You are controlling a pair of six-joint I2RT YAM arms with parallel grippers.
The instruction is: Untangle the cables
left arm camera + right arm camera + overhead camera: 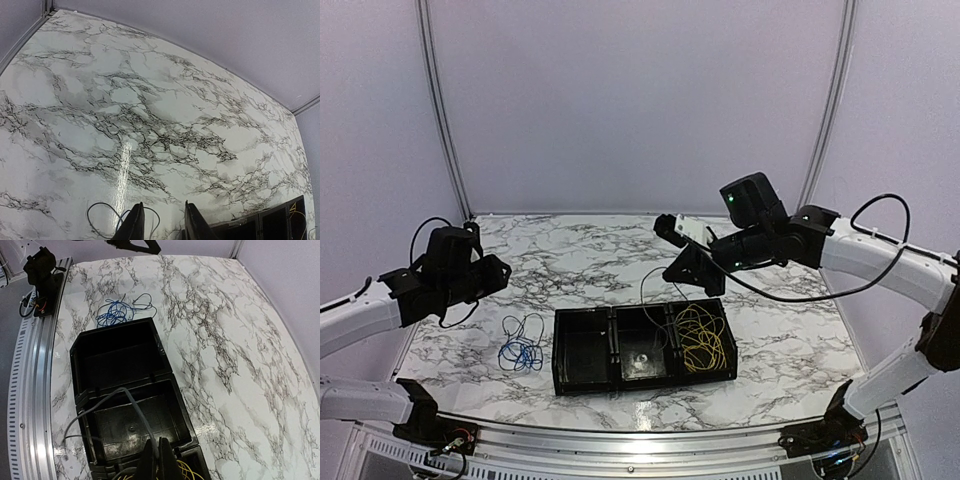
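The right gripper (156, 445) is clamped shut on the grey cable (138, 415), held above the black tray (590, 385). The strand hangs from its fingertips into the middle of the tray's 3 compartments. The left gripper (163, 205) is partly open with nothing between its fingers, hovering over the left side of the table (570, 260). The tray sits by the table's near edge, with the yellow cable (703, 340) coiled in its right compartment. Just left of the tray, the blue cable (522, 348) lies on the marble. The right wrist view best shows the pinch on the grey strand. Only the left wrist view shows the gap between the left fingers.
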